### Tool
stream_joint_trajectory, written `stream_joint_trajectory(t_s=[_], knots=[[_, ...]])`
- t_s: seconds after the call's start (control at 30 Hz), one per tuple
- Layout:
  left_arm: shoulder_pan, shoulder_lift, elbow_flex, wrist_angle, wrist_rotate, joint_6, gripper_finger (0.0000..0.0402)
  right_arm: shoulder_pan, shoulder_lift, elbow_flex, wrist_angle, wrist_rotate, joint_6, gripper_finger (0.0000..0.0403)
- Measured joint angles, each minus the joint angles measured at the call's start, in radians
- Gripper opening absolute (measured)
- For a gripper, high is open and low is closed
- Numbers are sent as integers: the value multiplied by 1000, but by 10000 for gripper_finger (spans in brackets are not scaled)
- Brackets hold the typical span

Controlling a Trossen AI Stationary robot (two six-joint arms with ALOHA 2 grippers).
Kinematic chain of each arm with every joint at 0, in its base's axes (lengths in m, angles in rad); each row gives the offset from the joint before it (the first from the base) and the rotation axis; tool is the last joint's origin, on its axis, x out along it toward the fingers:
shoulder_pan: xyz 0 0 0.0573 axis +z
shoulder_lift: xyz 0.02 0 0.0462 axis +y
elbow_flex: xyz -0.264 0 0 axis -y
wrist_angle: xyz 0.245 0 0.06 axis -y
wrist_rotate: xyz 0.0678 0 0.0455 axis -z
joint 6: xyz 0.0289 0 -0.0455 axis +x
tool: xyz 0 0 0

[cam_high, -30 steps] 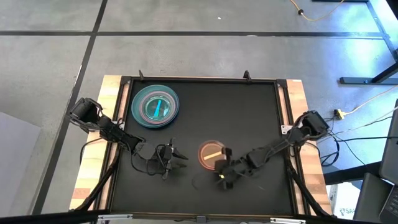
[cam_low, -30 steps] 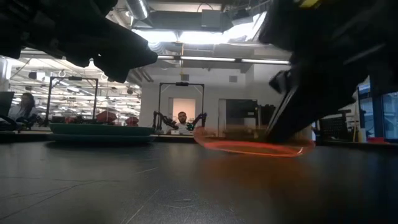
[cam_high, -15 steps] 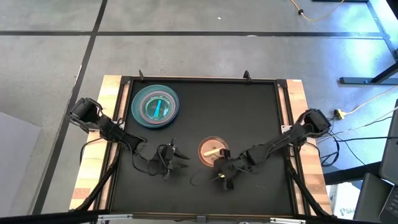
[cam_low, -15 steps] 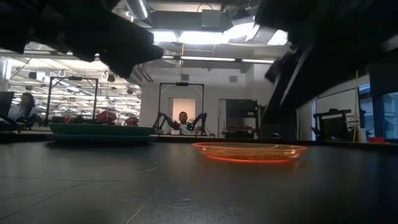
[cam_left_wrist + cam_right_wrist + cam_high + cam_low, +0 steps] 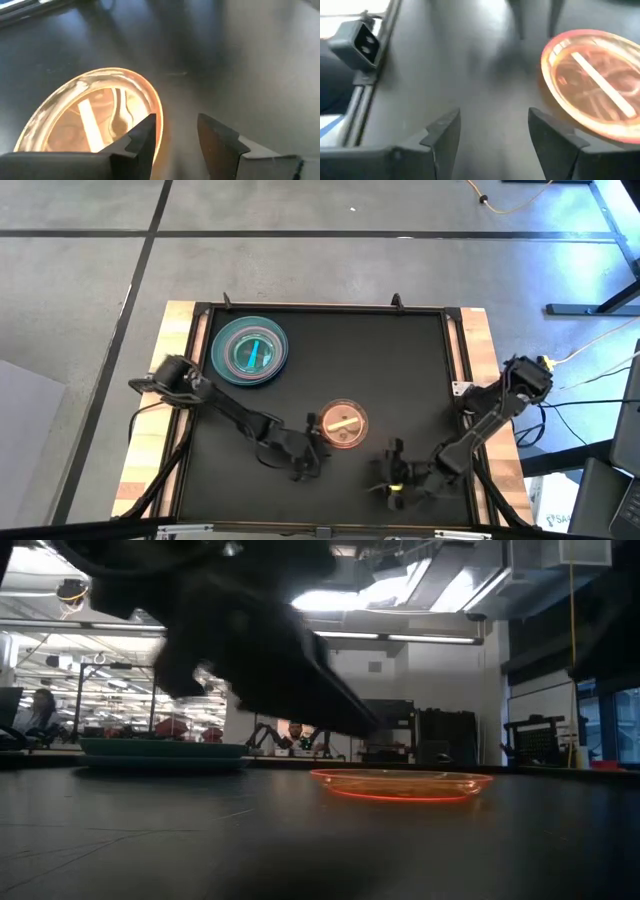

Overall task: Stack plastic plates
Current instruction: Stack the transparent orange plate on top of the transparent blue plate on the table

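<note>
A translucent orange plate (image 5: 343,425) with a pale stripe lies flat on the black table, near the front middle; it also shows in the low view (image 5: 400,783). At the far left stands a stack of teal and blue plates (image 5: 250,350). My left gripper (image 5: 312,448) is open at the orange plate's near left rim (image 5: 159,120); one finger (image 5: 145,132) is right beside that rim. My right gripper (image 5: 390,478) is open, near the front edge to the right of the orange plate (image 5: 595,95), with nothing between its fingers. My left gripper comes at the orange plate from above, slanting down from the table's near left. One finger is close against the rim (image 5: 159,120); I cannot tell whether it touches. The plate lies flat on the table.
A wooden frame (image 5: 480,340) borders the black mat on both sides. A grey connector block (image 5: 357,42) sits at the table's right edge. Bare mat lies between the stack and the orange plate. Beyond the table a person sits in the room (image 5: 292,730).
My right gripper has opened and let go of the orange plate, which came down from a tilt to lie flat. It has then drawn back toward the table's near right corner. My left gripper has moved right, toward the orange plate's rim.
</note>
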State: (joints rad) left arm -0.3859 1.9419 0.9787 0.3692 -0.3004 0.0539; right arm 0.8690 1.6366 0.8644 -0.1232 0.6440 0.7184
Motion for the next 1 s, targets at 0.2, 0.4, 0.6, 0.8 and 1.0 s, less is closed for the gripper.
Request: stream_joint_trajectory(t_s=[0.2, 0.4, 0.6, 0.8, 1.0], knots=[[31, 140, 129, -30, 4, 98, 137, 99, 1, -86, 22, 178, 221, 225], [77, 206, 156, -19, 11, 35, 137, 159, 1, -110, 21, 236, 344, 225], [104, 209, 156, -15, 57, -46, 115, 164, 1, -110, 22, 262, 348, 225], [101, 206, 155, -16, 53, -54, 48, 142, 1, -109, 45, 276, 354, 225], [65, 162, 151, -56, -37, -67, 6, 145, 1, -109, 49, 284, 351, 225]])
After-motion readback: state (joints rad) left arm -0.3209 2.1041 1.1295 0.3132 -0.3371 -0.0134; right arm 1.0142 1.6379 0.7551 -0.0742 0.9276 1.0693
